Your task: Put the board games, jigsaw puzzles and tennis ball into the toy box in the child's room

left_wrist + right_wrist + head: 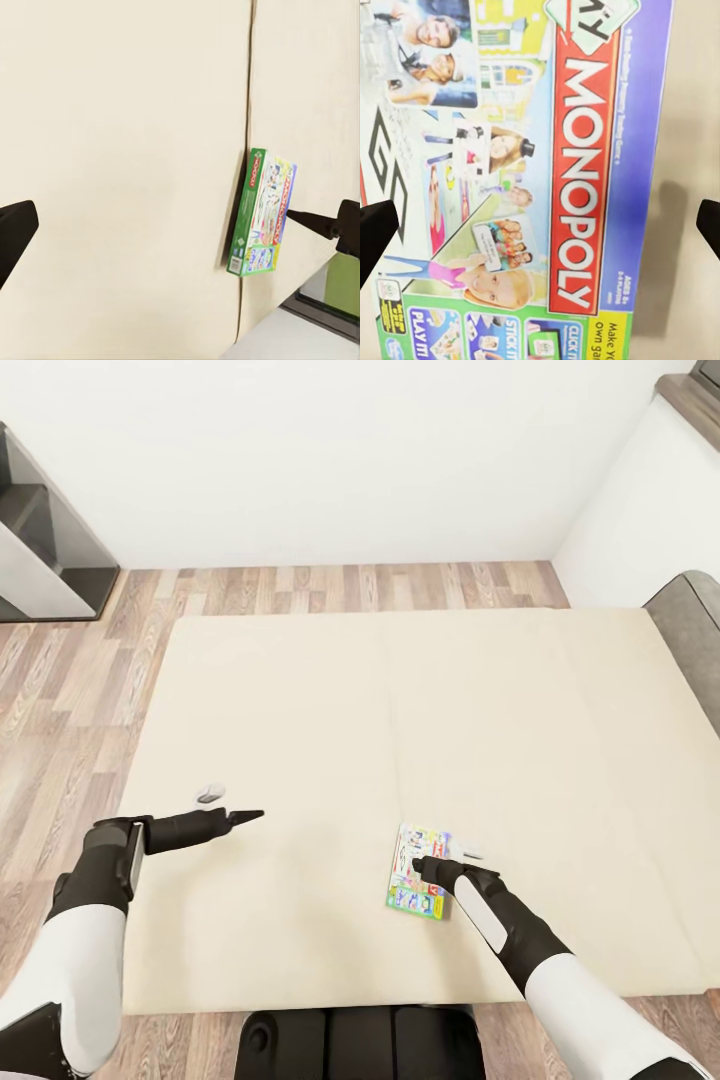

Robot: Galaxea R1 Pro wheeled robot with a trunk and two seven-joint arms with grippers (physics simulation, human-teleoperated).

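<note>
A green-blue "Monopoly" board game lies flat on the beige bed near its front edge. My right gripper hovers just over this box, open. In the right wrist view the box lid shows close up, with one dark fingertip at each side edge. My left gripper hangs low over bare mattress to the left of the box, open and empty, and its camera sees the box from the side. The toy box, the table, the jigsaw puzzles and the tennis ball are out of view.
A grey headboard closes the bed's right end. A dark shelf unit stands on the wood floor at far left, against the white wall. My base is at the bed's front edge.
</note>
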